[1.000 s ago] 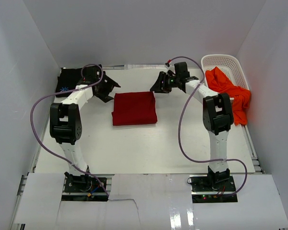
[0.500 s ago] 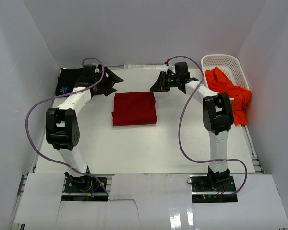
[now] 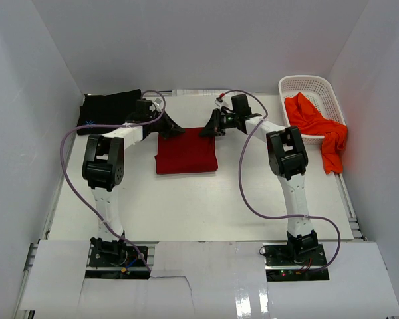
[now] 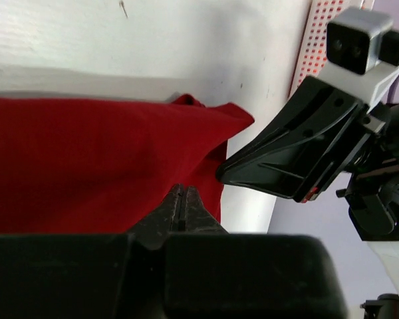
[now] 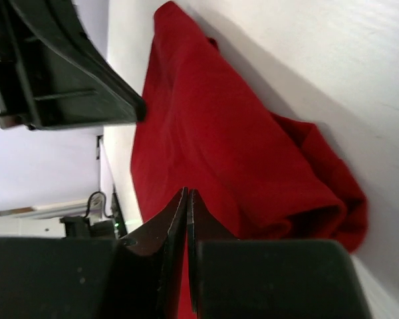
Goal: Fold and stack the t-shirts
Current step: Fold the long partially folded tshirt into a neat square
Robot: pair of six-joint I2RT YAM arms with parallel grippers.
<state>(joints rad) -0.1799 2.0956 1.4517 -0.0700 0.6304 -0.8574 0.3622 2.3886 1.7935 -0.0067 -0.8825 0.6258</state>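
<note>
**A:** Where is the red shirt [image 3: 186,151]?

**B:** It lies folded in the middle of the tabletop [image 3: 206,199]. I have the left gripper [image 3: 175,130] over the middle of its far edge and the right gripper [image 3: 205,131] at its far right corner.

**A:** And the jaws?

**B:** Both pairs are pressed fully together, tips just above the red cloth. I cannot tell whether any cloth is pinched between them.

**A:** The other two?

**B:** The black shirt [image 3: 106,106] is in the far left corner. The orange shirt [image 3: 316,126] is draped over the near rim of the basket [image 3: 306,83], far right, and hangs down outside it.
</note>
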